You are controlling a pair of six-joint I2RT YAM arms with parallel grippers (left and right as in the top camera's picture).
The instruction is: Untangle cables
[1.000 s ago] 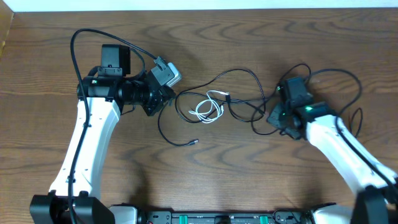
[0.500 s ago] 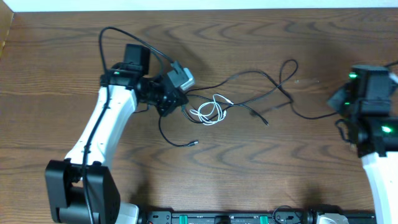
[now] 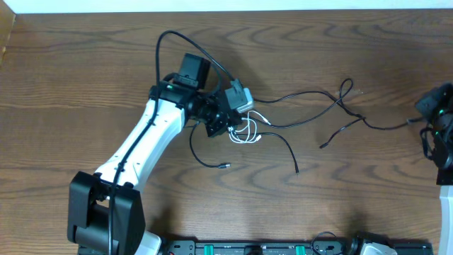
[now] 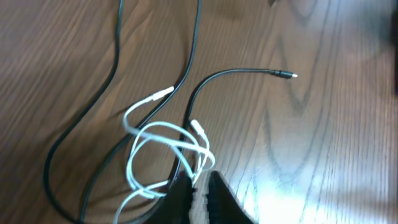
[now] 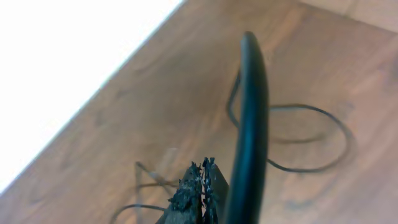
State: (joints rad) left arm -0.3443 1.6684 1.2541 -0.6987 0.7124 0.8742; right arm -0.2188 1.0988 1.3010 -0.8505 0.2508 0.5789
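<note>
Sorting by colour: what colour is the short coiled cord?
The cord is white, clearest in left wrist view.

From overhead, looked straight down from high above on the wooden table (image 3: 64, 64), far edge at twelve o'clock, taking in the left arm (image 3: 141, 149) from seven o'clock to centre and cropping the right arm (image 3: 442, 134) at three o'clock. At the left wrist, hung close over the tabletop and faced steeply down past the left gripper (image 4: 199, 183) at six o'clock onto the white cord (image 4: 163, 128). Shared that coil with the overhead, there at centre. At the right wrist, sat high and faced aslant past the right gripper (image 5: 200, 180) at six o'clock toward the table edge at ten o'clock, with a blurred thick cable (image 5: 252, 112) right against the lens. Shared only black cords (image 5: 292, 106) with the overhead.
</note>
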